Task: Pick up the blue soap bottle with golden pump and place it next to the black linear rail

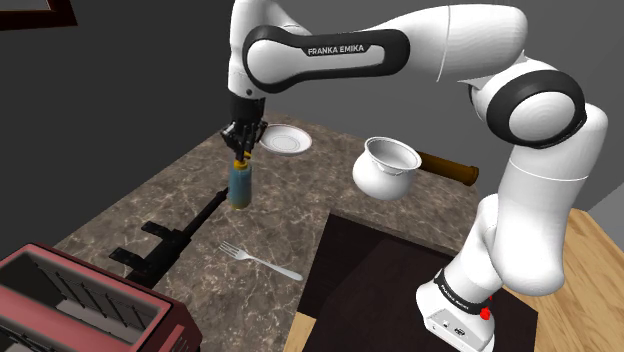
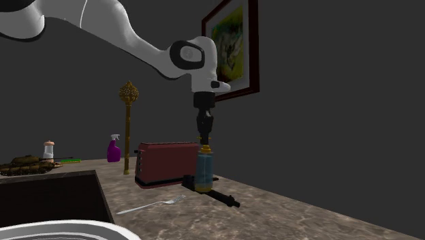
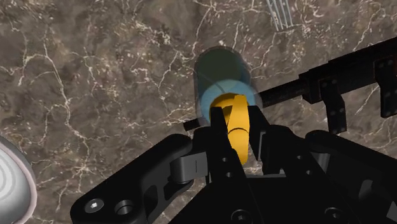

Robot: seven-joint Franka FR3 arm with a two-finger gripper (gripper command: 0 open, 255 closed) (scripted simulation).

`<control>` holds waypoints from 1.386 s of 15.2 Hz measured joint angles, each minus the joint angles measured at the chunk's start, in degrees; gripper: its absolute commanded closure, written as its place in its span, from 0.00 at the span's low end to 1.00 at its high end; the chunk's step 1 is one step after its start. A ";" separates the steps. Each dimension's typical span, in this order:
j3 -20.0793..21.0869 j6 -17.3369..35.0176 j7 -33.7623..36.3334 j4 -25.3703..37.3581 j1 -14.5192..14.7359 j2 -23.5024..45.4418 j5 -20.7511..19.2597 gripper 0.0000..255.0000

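Now clamped on the pump, bottle upright at the rail's end

I see the gripper [image 1: 243, 138] pointing straight down over the marbled counter [image 1: 120, 215], its fingers [image 3: 218, 137] closed on the golden pump [image 3: 236, 121] of the blue soap bottle [image 1: 240, 186]. The bottle hangs upright beneath the hand, just beside the far, thin end of the black linear rail [image 1: 165, 245]. Whether its base touches the counter I cannot tell. From there the rail runs toward the near left, up to the red toaster [image 1: 70, 300]. A fork [image 1: 258, 260] lies on the counter to the right of the rail, apart from it. A white plate [image 1: 285, 140] sits just beyond the gripper, and a white pot [image 1: 388, 165] with a brown cylinder behind it stands further right.
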 measured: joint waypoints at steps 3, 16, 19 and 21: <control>0.01 2.43 -0.15 -2.13 0.00 0.32 0.06 1.00; 0.03 8.16 -0.50 -6.34 0.00 1.81 0.20 1.00; 0.03 8.18 -0.50 -6.35 0.00 1.81 0.20 0.00; 0.03 8.18 -0.50 -6.35 0.00 1.80 0.20 0.00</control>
